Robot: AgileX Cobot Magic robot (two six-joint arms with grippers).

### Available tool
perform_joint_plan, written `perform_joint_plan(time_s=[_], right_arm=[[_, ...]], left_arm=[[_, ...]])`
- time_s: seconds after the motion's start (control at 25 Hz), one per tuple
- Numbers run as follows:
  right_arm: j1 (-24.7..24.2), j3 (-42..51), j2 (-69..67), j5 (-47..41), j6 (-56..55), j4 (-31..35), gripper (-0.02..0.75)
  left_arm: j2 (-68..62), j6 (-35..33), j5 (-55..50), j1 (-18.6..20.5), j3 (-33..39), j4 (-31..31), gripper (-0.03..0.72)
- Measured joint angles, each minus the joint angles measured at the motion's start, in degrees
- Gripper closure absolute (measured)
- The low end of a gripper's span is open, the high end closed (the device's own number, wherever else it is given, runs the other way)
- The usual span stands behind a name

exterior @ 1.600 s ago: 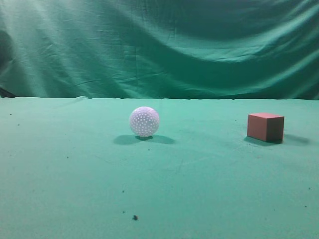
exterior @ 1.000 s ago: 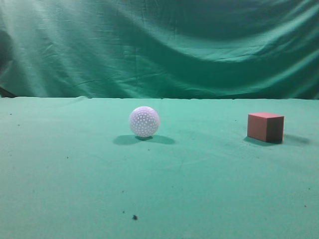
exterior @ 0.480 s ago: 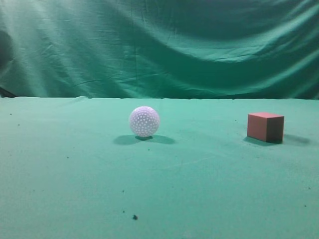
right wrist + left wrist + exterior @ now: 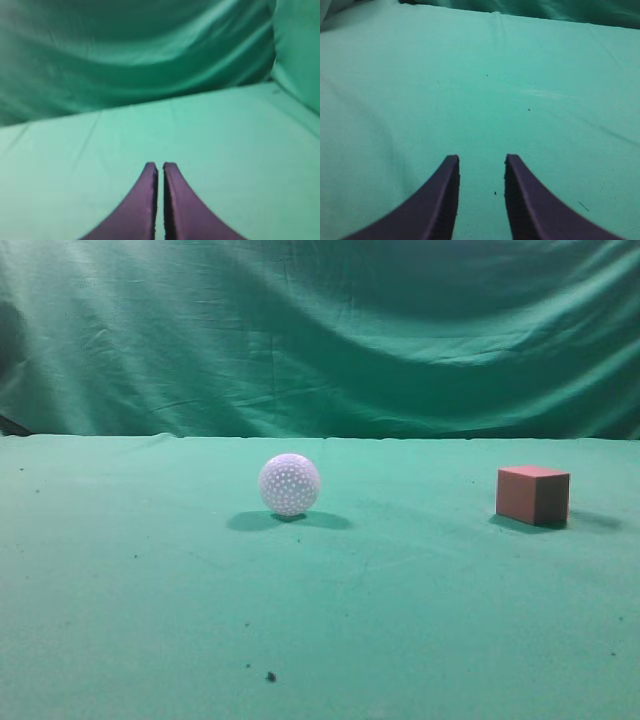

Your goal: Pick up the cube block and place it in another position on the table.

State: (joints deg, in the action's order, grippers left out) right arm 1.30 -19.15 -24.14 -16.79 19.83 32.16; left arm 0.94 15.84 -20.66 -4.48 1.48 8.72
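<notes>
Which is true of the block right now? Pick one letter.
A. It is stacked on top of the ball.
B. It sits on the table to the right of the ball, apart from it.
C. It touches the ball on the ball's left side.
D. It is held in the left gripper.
B: in the exterior view the block rests on the table well right of the ball, with bare cloth between them.

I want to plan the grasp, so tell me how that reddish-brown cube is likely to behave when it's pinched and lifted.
The cube block has flat faces and sharp edges, so it probably stays put rather than rolling like the dimpled pale pink ball. It looks rigid, and parallel sides should suit a pincer. Its weight can't be judged from these views.
</notes>
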Motion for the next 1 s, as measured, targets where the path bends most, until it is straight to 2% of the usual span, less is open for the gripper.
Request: perform_joint_plan(time_s=[0.2, 0.4, 0.68, 0.72, 0.76, 1.0], right_arm=[[0.7, -4.36, -11.47, -9.05, 7.37, -0.56, 0.738], [7.07, -14.44, -27.65, -19.94, 9.54, -2.91, 0.738], [18.9, -26.55, -48.94, -24.9, -0.08, -18.79, 0.738], [19.84, -27.63, -51.03, -25.15, -0.46, -19.97, 0.688], [20.36, -28.86, -53.38, -25.26, -0.7, -20.19, 0.688], [20.91, -33.61, -64.06, -24.18, -0.78, -18.95, 0.218]], left_arm=[[0.0, 0.0, 0.0, 0.0, 0.0, 0.0, 0.426], [0.0, 0.0, 0.0, 0.0, 0.0, 0.0, 0.426], [0.0, 0.0, 0.0, 0.0, 0.0, 0.0, 0.426], [0.0, 0.0, 0.0, 0.0, 0.0, 0.0, 0.426], [0.0, 0.0, 0.0, 0.0, 0.0, 0.0, 0.426], [0.0, 0.0, 0.0, 0.0, 0.0, 0.0, 0.426]])
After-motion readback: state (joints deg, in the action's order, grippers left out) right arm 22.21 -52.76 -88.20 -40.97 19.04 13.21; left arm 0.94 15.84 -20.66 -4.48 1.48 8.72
